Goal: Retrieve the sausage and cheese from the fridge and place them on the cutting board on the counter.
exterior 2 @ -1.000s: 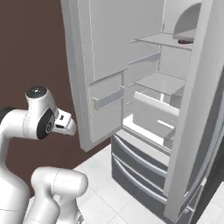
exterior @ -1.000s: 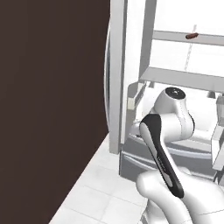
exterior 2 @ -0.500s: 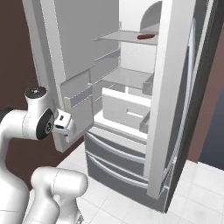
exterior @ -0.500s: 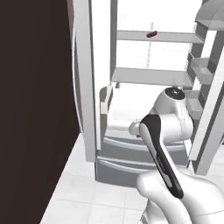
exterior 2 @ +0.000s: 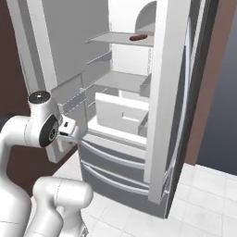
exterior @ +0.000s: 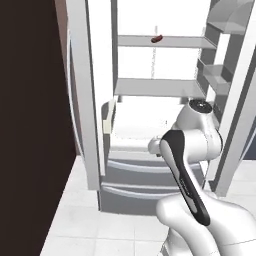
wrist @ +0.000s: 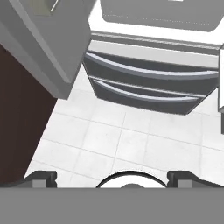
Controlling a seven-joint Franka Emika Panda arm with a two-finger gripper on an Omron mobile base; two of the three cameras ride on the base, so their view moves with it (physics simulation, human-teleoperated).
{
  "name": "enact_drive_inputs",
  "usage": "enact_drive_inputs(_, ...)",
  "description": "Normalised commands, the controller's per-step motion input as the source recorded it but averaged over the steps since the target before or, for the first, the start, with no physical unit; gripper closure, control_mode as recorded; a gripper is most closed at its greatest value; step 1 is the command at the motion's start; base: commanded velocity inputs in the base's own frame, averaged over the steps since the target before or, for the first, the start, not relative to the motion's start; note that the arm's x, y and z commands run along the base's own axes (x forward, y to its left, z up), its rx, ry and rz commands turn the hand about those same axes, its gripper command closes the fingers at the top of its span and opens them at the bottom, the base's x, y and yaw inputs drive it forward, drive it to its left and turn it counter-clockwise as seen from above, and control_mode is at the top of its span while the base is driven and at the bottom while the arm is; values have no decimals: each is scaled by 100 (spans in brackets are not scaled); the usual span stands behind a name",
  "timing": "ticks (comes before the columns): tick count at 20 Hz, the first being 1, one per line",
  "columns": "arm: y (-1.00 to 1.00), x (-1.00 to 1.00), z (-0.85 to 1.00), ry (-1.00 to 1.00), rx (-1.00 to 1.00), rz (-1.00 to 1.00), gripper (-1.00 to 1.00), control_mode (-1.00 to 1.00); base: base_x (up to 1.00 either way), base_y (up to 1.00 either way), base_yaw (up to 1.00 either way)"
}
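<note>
The fridge (exterior: 150,100) stands with both doors swung open and its white interior showing. The sausage (exterior: 157,39), small and reddish-brown, lies on the top shelf, also seen as the sausage (exterior 2: 138,38) in the right base view. My gripper (exterior 2: 70,131) hangs low in front of the fridge's left door, far below that shelf. In the hand view my gripper (wrist: 113,177) points down at the tiled floor, its fingertips (wrist: 42,177) wide apart, open and holding nothing. The cheese, the cutting board and the counter are out of view.
Two grey bottom drawers (wrist: 148,87) are shut just ahead of the hand. The open left door (exterior 2: 51,55) stands close beside my arm, and the open right door (exterior 2: 171,102) juts out on the right. A dark brown wall (exterior: 30,125) bounds the left.
The whole picture has shifted because the base moved: the fridge interior now sits more squarely ahead. The arm keeps its pose, and the gripper stays open.
</note>
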Motion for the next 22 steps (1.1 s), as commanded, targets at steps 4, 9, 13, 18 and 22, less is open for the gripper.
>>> enact_drive_inputs(4, 0, 0, 0, 0, 0, 0, -100, 100, 26, 8, -35)
enact_drive_inputs(9, 0, 0, 0, 0, 0, 0, -100, 100, 4, 3, -10)
enact_drive_inputs(13, 0, 0, 0, 0, 0, 0, -100, 100, 46, 44, -2)
enact_drive_inputs(18, 0, 0, 0, 0, 0, 0, -100, 100, 53, 27, -5)
enact_drive_inputs(22, 0, 0, 0, 0, 0, 0, -100, 100, 40, 0, -21)
